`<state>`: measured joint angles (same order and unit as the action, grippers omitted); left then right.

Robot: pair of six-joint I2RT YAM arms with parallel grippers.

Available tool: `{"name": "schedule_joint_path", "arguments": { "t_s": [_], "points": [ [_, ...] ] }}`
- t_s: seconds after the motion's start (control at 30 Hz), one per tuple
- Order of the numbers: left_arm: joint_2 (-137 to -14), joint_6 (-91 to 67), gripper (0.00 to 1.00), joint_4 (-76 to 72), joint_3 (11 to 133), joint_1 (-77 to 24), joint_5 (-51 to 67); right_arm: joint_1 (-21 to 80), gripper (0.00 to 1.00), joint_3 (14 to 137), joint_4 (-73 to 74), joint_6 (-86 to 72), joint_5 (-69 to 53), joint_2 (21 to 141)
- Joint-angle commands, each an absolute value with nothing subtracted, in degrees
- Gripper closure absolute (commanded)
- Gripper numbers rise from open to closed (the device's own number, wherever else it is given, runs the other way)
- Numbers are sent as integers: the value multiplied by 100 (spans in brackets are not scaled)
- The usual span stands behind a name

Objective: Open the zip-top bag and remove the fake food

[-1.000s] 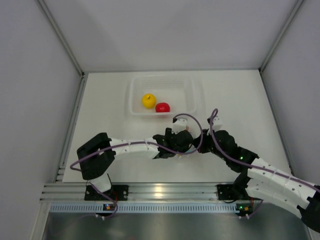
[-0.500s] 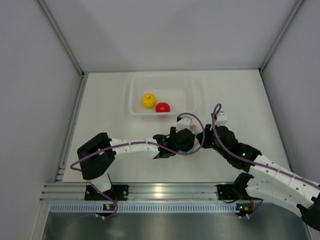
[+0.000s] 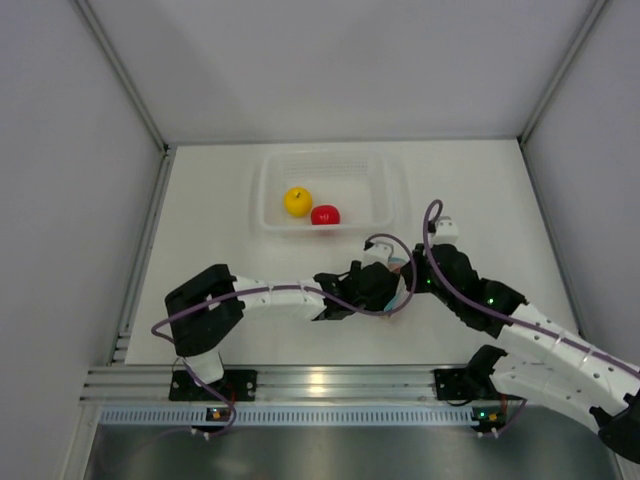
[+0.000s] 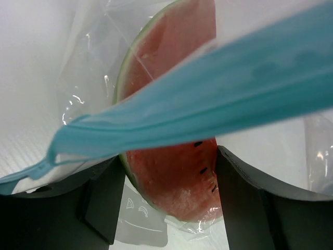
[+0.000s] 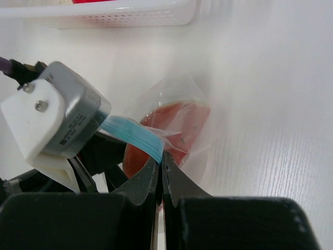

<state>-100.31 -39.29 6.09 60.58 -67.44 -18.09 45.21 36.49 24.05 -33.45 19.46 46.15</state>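
The zip-top bag (image 5: 179,88) is clear with a blue-teal zip strip (image 5: 132,133). Inside it is a red watermelon slice (image 4: 171,172) with a green rind and black seeds; I see no chili-like piece. My right gripper (image 5: 162,159) is shut on the end of the zip strip. My left gripper (image 4: 170,203) has one finger against each side of the slice, with the strip (image 4: 208,99) stretched across above the fingers. From above, both grippers (image 3: 385,285) (image 3: 410,278) meet at the bag near the table's middle. A yellow fruit (image 3: 297,201) and a red fruit (image 3: 325,214) lie in the tray.
The rigid clear tray (image 3: 375,165) stands at the back of the table, behind the grippers; its perforated wall shows in the right wrist view (image 5: 130,18). White walls close the table on the left, back and right. The left wrist's camera housing (image 5: 52,114) is close to my right fingers.
Both grippers and the bag have shifted right. The fruits in the tray have not moved.
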Motion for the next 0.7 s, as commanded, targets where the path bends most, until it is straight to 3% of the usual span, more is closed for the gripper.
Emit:
{"name": "schedule_joint_path", "arguments": {
  "t_s": [0.0, 0.67],
  "points": [
    [-10134, -3691, 100, 976, 6012, -6952, -1415, 4263, 100, 4131, 2276, -3041, 2742, 4526],
    [-9133, -3902, 100, 1020, 5617, -7303, -2284, 3744, 100, 3727, 2171, -2734, 3049, 5317]
  ]
}}
